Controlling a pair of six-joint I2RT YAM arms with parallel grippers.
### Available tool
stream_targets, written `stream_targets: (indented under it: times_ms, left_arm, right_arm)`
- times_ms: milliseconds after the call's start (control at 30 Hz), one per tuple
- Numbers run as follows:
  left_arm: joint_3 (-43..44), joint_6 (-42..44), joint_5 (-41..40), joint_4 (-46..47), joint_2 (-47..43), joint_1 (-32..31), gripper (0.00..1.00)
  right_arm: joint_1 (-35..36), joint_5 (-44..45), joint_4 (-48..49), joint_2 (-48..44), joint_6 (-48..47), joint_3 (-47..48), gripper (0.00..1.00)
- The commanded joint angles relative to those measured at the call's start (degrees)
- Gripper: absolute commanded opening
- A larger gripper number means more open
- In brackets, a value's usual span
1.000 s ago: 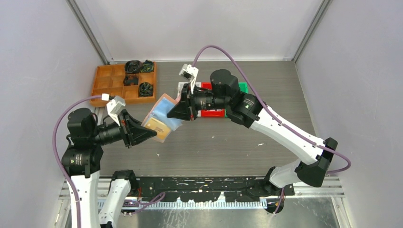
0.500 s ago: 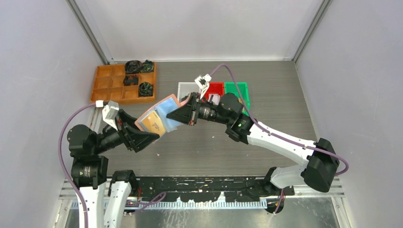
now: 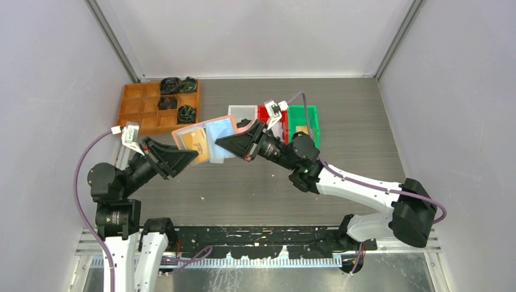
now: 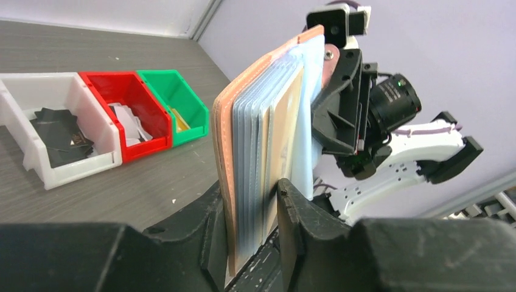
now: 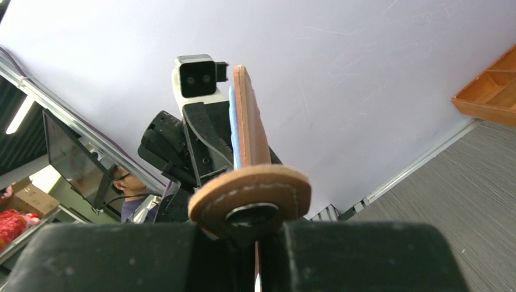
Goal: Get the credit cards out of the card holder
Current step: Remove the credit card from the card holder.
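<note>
The card holder hangs in the air between both arms, its tan leather cover spread and its pale blue sleeves showing, with a gold card in one sleeve. My left gripper is part open around the holder's lower edge; in the left wrist view its fingers are on either side of the stack of sleeves and the cover. My right gripper is shut on the opposite side. In the right wrist view its jaws pinch the thin cover just below the round snap tab.
White, red and green bins stand in a row behind the right arm, with cards in them. A wooden compartment tray with black items sits at the back left. Walls close in on three sides.
Both arms have turned the holder, and it now faces the camera more flatly. The right arm has turned and uncovered more of the bins.
</note>
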Motion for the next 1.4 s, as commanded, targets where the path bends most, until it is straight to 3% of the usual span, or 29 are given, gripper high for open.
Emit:
stream_targets:
  times_ms: [0,133,300,367,500,567,633,700,867,1000,1233,1300,1367]
  left_arm:
    - [-1.1,-4.9,-3.5,6.1,-0.4,0.1,0.34]
    - [-2.1,-8.1,-0.9,9.8,-0.1,0.1,0.39]
    - [-3.3,-11.3,2.4,14.4,0.6,0.1,0.53]
    - [-3.2,-11.0,2.5,15.2,0.6,0.1,0.48]
    - [-2.2,-8.1,0.4,13.2,0.8,0.1,0.23]
    - [-1.3,-5.1,-1.9,10.1,0.6,0.1,0.11]
    - [0.1,-0.7,-2.6,6.5,0.9,0.1,0.06]
    - [1.7,3.6,-1.8,3.3,1.4,0.1,0.04]
    - [7.1,16.9,3.6,-8.3,4.5,0.1,0.03]
    - [11.4,24.2,6.6,-17.2,6.5,0.1,0.03]
    - [16.4,30.6,11.0,-25.2,9.1,0.1,0.01]
    - [17.2,30.8,11.6,-26.0,9.9,0.1,0.02]
    - [17.4,30.8,12.6,-25.8,10.1,0.1,0.01]
  right_arm:
    - [1.3,3.2,9.8,-0.3,1.3,0.3,0.01]
    - [1.8,4.0,12.2,0.7,2.1,-0.3,0.01]
    - [2.1,4.0,13.1,1.3,2.5,-0.4,0.01]
    - [2.2,3.8,13.3,1.2,2.5,-0.3,0.01]
    - [2.2,3.8,12.9,1.1,2.7,-0.5,0.03]
    - [2.2,3.6,11.4,0.7,2.9,-0.6,0.18]
    - [1.7,3.5,8.1,-0.1,2.6,-0.6,0.44]
    - [0.9,1.9,4.0,-1.2,1.0,0.3,0.61]
    - [-0.8,-7.5,-11.2,-2.3,-7.7,6.8,0.78]
    - [-0.8,-10.5,-24.4,-0.7,-14.7,13.4,0.76]
    - [-1.2,-13.5,-29.8,-1.0,-18.6,16.7,0.41]
    - [-1.3,-16.0,-30.7,-1.4,-19.1,16.9,0.38]
    - [-1.4,-19.8,-32.3,-1.5,-19.5,17.5,0.41]
